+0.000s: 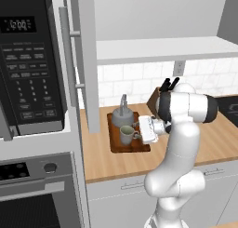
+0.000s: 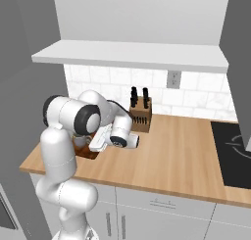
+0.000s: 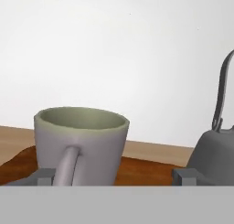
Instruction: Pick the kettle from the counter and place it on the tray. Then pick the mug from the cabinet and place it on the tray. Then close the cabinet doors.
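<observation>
Greyish-green mug [image 3: 81, 143]: upright on the tray [image 1: 138, 147], its loop handle pointing at the hand.
Kettle [image 1: 122, 116]: also on the tray, just beside the mug.
Fingers [image 3: 185, 176]: apart, straddling the mug's handle, gripping nothing.
Cabinet door [image 1: 88, 59]: open, up and left of the hand.

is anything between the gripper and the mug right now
Nothing visible. In the hand view the mug stands on the tray right ahead of the open gripper, its handle pointing between the fingertips. The kettle sits off to one side.
</observation>
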Motion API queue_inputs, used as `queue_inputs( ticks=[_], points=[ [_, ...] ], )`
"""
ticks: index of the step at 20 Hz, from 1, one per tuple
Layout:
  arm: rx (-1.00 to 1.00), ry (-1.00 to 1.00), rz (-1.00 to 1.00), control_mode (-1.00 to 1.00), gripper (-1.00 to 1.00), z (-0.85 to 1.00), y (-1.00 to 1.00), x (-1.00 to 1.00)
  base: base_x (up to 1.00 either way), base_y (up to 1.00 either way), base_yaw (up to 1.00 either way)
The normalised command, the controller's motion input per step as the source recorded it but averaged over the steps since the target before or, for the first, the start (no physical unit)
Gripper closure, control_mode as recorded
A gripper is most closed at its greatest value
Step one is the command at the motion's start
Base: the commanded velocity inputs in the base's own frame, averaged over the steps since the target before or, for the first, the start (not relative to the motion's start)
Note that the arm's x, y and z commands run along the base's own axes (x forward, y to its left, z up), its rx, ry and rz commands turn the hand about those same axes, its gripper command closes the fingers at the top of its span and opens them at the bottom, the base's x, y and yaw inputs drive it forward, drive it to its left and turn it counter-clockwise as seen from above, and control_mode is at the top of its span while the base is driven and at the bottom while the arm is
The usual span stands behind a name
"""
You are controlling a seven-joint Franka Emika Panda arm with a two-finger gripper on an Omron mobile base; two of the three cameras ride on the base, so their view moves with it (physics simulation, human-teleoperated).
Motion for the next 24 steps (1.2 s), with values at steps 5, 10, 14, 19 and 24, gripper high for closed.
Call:
queue_inputs(
  ticks=[5,10,14,19,24],
  points=[
    [0.0,0.0,0.0,-1.0,-1.0,0.02,-0.01,0.0,0.0,0.0,0.0],
    [0.0,-0.01,0.0,-1.0,-1.0,0.02,-0.02,0.0,0.0,0.0,0.0],
    [0.0,-0.02,0.0,-1.0,-1.0,0.24,-0.08,-0.08,0.0,0.0,0.0],
    [0.0,0.0,0.0,-1.0,-1.0,0.32,-0.04,-0.22,0.0,0.0,0.0],
    [0.0,0.0,0.0,-1.0,-1.0,0.27,0.0,-0.31,0.0,0.0,0.0]
  ],
)
